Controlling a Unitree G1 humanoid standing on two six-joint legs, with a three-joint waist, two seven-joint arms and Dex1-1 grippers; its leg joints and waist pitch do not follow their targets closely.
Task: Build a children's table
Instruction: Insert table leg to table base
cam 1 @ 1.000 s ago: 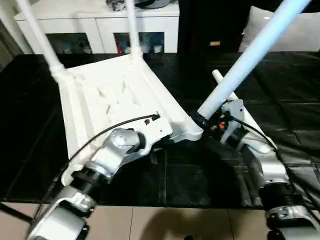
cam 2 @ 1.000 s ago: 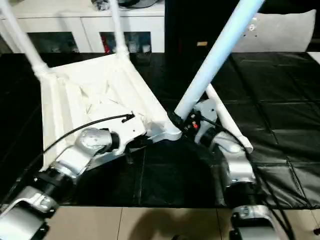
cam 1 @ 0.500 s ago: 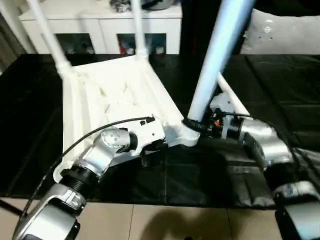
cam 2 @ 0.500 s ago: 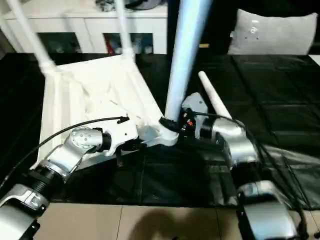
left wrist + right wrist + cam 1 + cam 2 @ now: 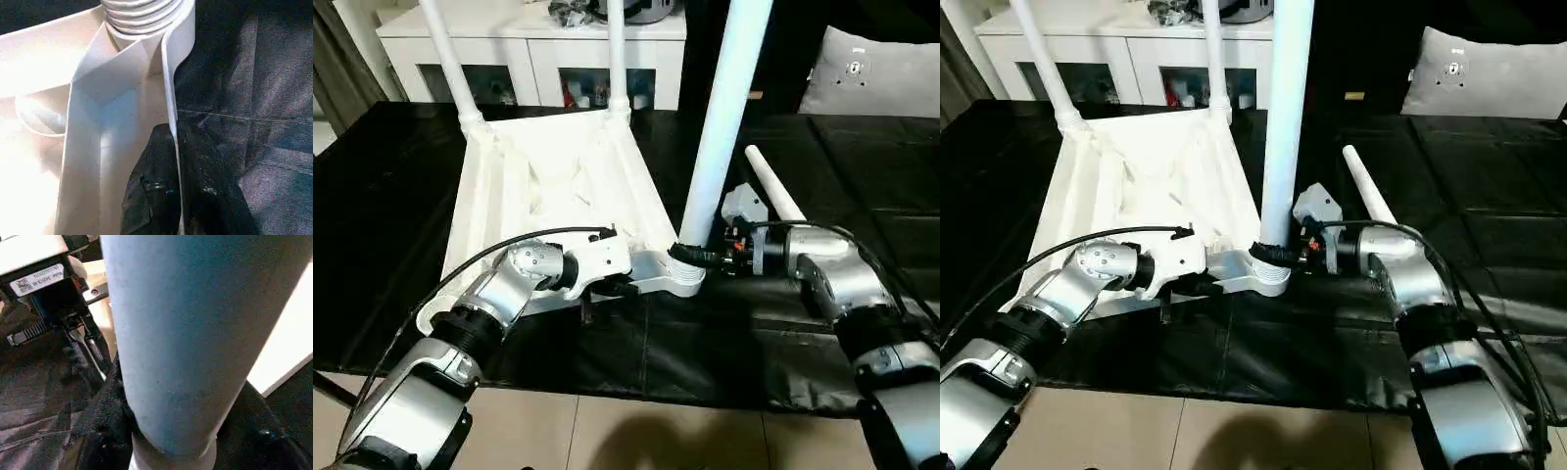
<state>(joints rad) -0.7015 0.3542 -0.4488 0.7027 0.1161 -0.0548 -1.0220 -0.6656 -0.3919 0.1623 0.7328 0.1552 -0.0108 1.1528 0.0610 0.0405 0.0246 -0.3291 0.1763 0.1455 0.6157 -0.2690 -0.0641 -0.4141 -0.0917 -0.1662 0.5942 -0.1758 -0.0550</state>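
Observation:
The white table top (image 5: 548,186) lies upside down on the black mat, its ribs facing up. Two white legs (image 5: 450,59) (image 5: 615,49) stand in its far corner sockets. A third leg (image 5: 720,117) stands upright in the near right socket (image 5: 680,281), and my right gripper (image 5: 693,257) is shut around its base; its black fingers (image 5: 102,421) wrap the leg. My left gripper (image 5: 599,292) is shut on the top's near rim beside that socket, with a finger (image 5: 151,191) on each side of the rim. A fourth leg (image 5: 773,191) lies loose on the mat behind my right wrist.
A white cabinet (image 5: 529,39) stands at the back behind the far legs. A grey cushion (image 5: 876,73) rests at the back right. The black mat (image 5: 705,343) ends near me at a beige floor (image 5: 656,431).
The leg in my right gripper has swung from leaning far to the right to standing upright in the near socket. My left gripper has kept its hold on the rim. The camera has shifted.

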